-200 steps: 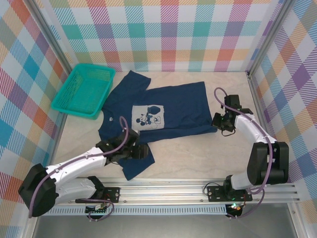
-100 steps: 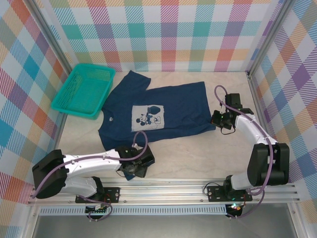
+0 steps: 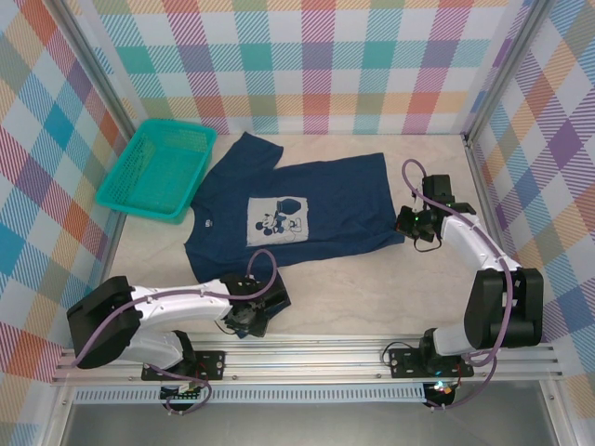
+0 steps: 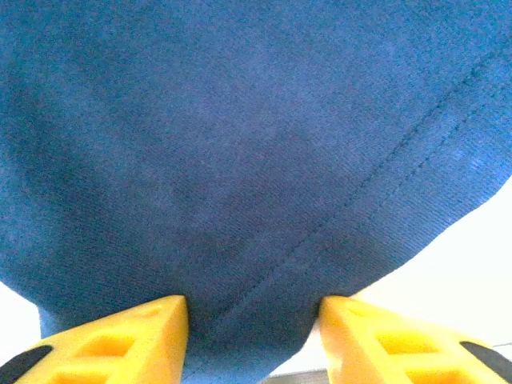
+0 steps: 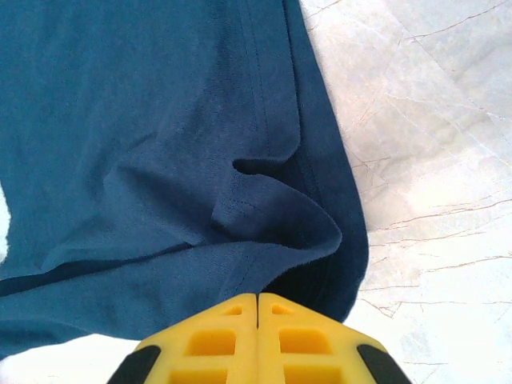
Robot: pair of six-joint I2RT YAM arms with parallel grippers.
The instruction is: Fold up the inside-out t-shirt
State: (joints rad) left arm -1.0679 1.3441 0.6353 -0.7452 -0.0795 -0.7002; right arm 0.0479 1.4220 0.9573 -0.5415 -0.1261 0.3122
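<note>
Teal mesh plastic forms the basket (image 3: 158,172) at the far left of the pale marble-patterned table (image 3: 372,293), tilted against the checked side wall. Just right of it, the inside-out t-shirt (image 3: 321,209) lies spread flat across the middle of the table, dark navy, collar toward the basket and hem toward the right, with a pale printed panel (image 3: 279,220) on its chest. One sleeve points to the back wall; the other reaches toward the near rail.

On that near sleeve sits the left gripper (image 3: 251,316), its arm lying low along the front edge. In the left wrist view its yellow fingers (image 4: 120,340) stand apart with the stitched sleeve edge hanging between them, the jaws not yet pressed onto the cloth.

At the right end, the right gripper (image 3: 407,226) meets the near corner of the hem. Its wrist view shows the two fingers (image 5: 216,340) pressed tight together, and the hem puckers up into a ridge toward their tips, the cloth pinched there
</note>
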